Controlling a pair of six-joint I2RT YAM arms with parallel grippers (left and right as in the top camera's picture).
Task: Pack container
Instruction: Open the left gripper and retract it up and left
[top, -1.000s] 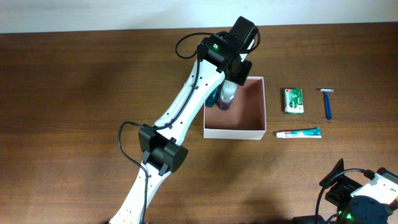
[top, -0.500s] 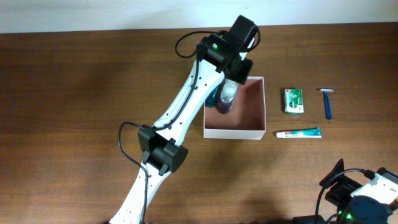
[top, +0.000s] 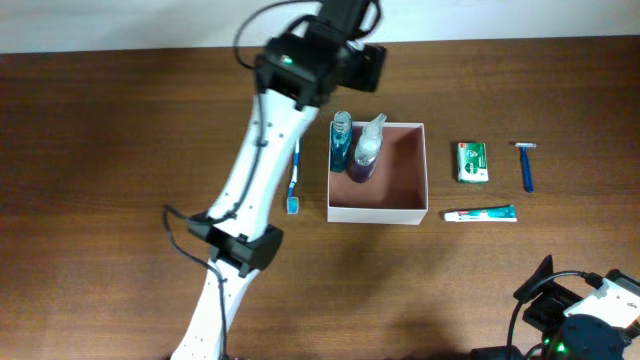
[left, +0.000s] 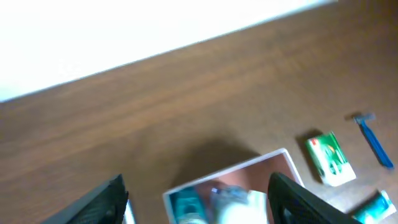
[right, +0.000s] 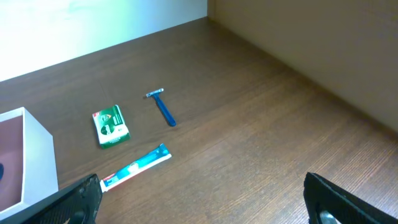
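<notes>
Container (top: 378, 212): centre-right of overhead frame. Blue bottle (top: 341, 143) and spray bottle (top: 365, 150) stand upright at its left wall, leaving room.
Left gripper (left: 196, 186): spread, empty, upper centre.
Right gripper (right: 202, 199): spread, empty, lower right.
Unpacked: toothbrush (top: 295, 178), green packet (top: 472, 162), razor (top: 526, 166), toothpaste (top: 481, 213).

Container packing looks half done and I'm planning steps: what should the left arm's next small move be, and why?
Probably swing the left gripper toward the toothbrush on the table left of the container. Its jaws are open and empty, a blue bottle and a spray bottle already stand inside, and the toothbrush is its nearest unpacked item; the rest lie to the container's right.
</notes>
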